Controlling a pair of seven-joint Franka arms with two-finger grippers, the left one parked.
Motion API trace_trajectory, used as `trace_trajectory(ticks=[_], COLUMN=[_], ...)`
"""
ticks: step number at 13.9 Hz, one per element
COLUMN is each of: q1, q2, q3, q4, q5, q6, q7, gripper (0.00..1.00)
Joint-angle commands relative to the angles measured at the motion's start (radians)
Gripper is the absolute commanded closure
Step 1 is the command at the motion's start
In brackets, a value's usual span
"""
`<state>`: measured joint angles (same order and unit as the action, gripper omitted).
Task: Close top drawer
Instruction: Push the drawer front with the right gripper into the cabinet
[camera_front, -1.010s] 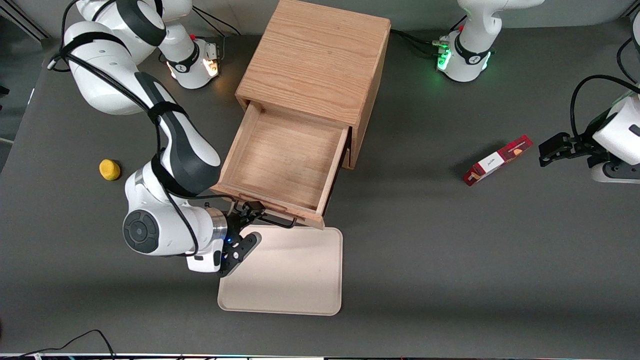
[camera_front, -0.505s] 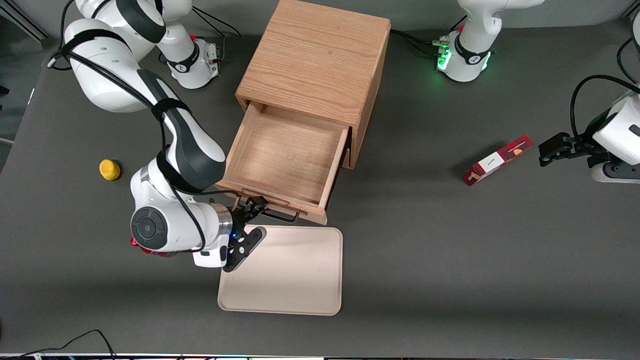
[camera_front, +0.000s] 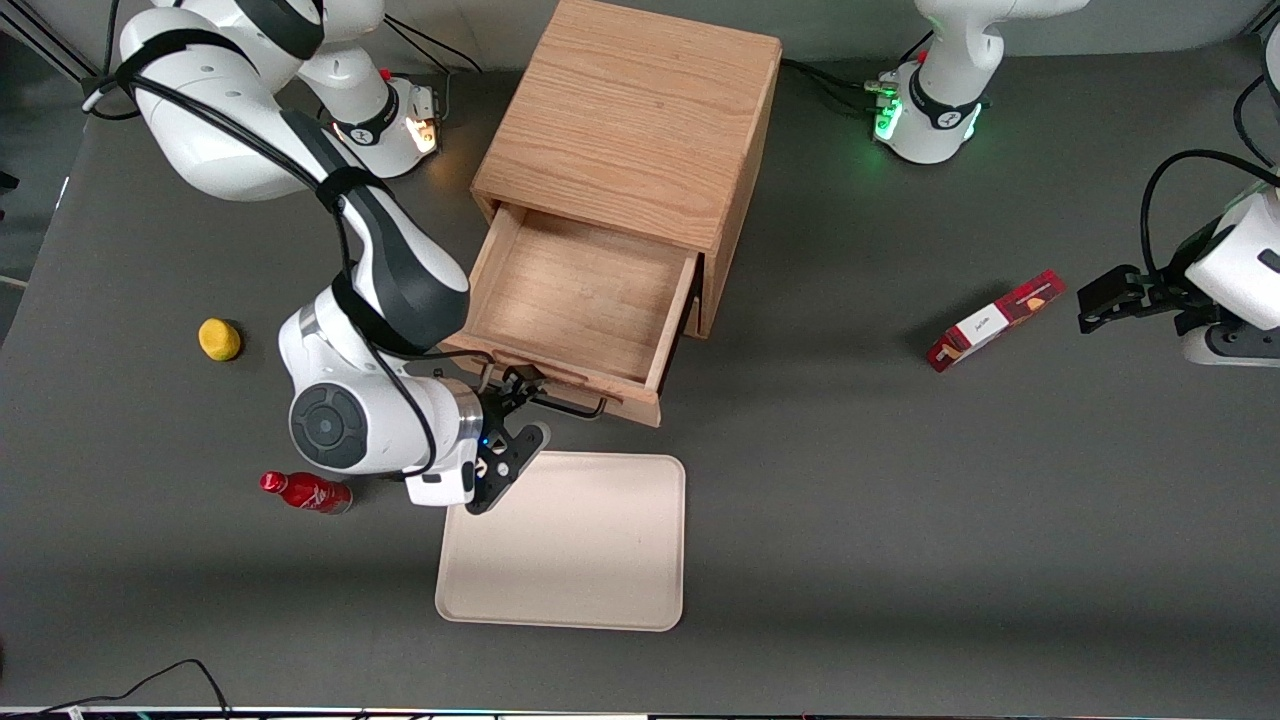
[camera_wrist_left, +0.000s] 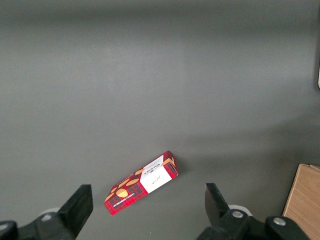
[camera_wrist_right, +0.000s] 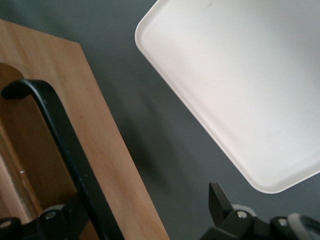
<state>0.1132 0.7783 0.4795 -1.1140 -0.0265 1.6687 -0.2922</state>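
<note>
Currently, front view: top drawer (camera_front: 580, 300) pulled well out of cabinet (camera_front: 630, 120), front edge nearest camera, black handle (camera_front: 570, 405) on its face. Gripper (camera_front: 520, 392) at handle, pressed close to drawer front, above gap between drawer and tray (camera_front: 600, 560). Also listed: yellow fruit (camera_front: 219, 339) and red bottle (camera_front: 305, 492) toward working arm's end; red box (camera_front: 993, 321) toward parked arm's end.

Right wrist view: fingers (camera_wrist_right: 220, 202) spread apart, nothing clamped; handle (camera_wrist_right: 65, 145) beside one finger, drawer front (camera_wrist_right: 107, 150) running alongside, tray (camera_wrist_right: 240, 90) just below on table.

Left wrist view: red box (camera_wrist_left: 141, 182) flat on table; cabinet corner (camera_wrist_left: 305, 200) at edge.

Step in hand, judged: pushing drawer home. Best done with push straight along drawer's slide line, contact near middle of front to avoid skewing and jamming; steady pace, easing off as front meets cabinet.
</note>
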Motion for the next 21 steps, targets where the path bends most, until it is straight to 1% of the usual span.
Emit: trace_trajectory(ticks=[1,11,13,16,19,21], q1=[-0.001,0.011,0.013,0.029,0.033,0.033], q2=[-0.062,-0.148,-0.162,-0.174,-0.194,-0.206], q3=[0.016,0.045,0.047,0.048,0.048,0.05], q4=[-0.112,-0.253,-0.276,-0.3,-0.325,-0.346], q5=[-0.009,-0.004,0.028,0.036,0.086,0.106], q6=[0.006,0.005,0.005,0.005,0.002,-0.001], q7=[-0.016,-0.007,-0.005,-0.002,0.001,0.004], gripper=[0.0,0.0,0.0,0.0,0.0,0.0])
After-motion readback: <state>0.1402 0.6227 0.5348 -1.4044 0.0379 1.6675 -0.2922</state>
